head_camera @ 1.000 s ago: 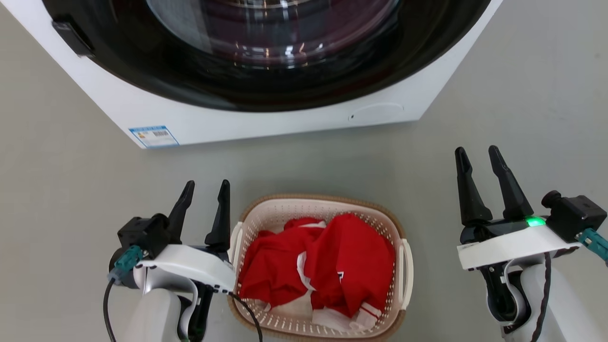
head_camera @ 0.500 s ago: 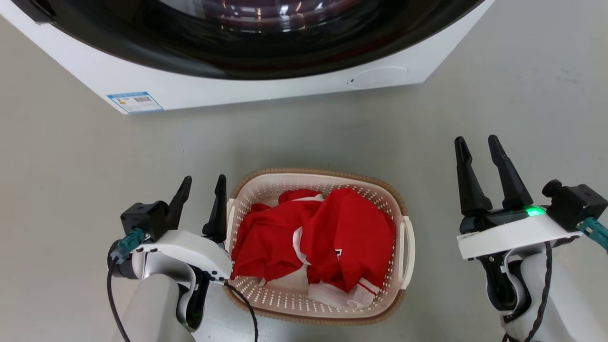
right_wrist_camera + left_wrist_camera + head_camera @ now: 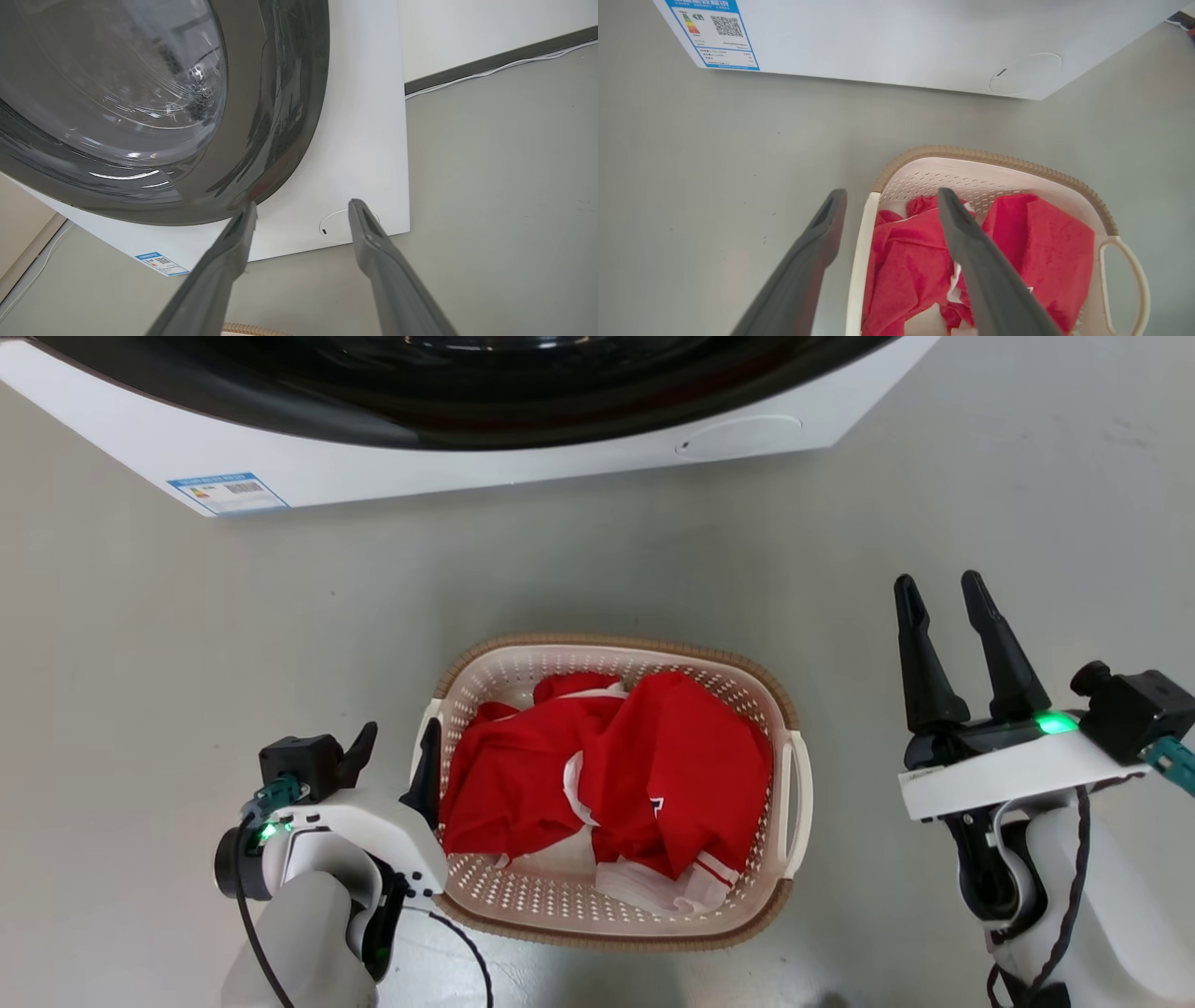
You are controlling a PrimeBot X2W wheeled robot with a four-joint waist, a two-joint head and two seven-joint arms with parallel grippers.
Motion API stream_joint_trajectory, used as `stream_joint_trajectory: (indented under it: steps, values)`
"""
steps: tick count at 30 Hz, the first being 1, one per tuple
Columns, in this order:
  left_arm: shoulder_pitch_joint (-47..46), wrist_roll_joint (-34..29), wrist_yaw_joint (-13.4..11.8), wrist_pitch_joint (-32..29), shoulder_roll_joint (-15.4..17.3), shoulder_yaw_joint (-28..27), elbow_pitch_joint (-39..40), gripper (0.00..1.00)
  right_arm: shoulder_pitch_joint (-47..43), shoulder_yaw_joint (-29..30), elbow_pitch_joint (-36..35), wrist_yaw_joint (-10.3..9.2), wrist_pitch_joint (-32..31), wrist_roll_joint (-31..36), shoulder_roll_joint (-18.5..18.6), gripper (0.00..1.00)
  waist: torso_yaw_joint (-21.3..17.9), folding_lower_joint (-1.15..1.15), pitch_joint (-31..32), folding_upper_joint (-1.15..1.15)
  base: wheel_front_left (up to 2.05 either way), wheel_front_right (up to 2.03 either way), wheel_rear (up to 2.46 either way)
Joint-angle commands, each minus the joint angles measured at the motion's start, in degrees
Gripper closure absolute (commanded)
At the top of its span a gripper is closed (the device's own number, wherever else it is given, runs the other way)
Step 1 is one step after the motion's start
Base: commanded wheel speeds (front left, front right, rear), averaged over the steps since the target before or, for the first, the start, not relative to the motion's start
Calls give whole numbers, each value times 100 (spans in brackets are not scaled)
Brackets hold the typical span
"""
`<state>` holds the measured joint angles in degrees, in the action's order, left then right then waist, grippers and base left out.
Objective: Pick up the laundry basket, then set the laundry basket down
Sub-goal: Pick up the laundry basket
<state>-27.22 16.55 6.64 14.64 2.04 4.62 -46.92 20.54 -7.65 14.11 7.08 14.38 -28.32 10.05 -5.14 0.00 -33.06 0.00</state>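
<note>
Cream-white perforated plastic laundry basket (image 3: 653, 649) with tan woven-look rim sits on grey floor (image 3: 187, 663), on the near side of the white washing machine (image 3: 523, 467). Left gripper (image 3: 400, 733), jaws wide, straddles its left loop handle (image 3: 859, 261); right gripper (image 3: 936, 583), also wide, stands well right of it. Advised: seat each handle squarely inside the jaws before closing, for a level lift.

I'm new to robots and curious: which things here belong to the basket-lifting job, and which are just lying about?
Job: laundry basket, left tool, right tool.
Just there: washing machine, red clothes inside the basket.
</note>
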Motion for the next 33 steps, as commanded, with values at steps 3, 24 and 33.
stream_joint_trajectory:
  steps: [3, 24, 33]
  values:
    - [-238, -101, 47, 36, 96, -175, -290, 0, 99, -123, -159, 41, 62, -38, 40, 0, -62, 0, -176, 0, 0, 0, 0]
    - [-1012, -232, 81, 36, 179, -150, -1852, 0, 306, -196, -310, 41, 62, -41, 106, 0, -198, 0, -873, 0, 0, 0, 0]
    - [-1396, -231, 83, 36, 173, 1, -2359, 0, 364, -236, -341, 41, 62, -44, 149, 0, -220, 0, -1077, 0, 0, 0, 0]
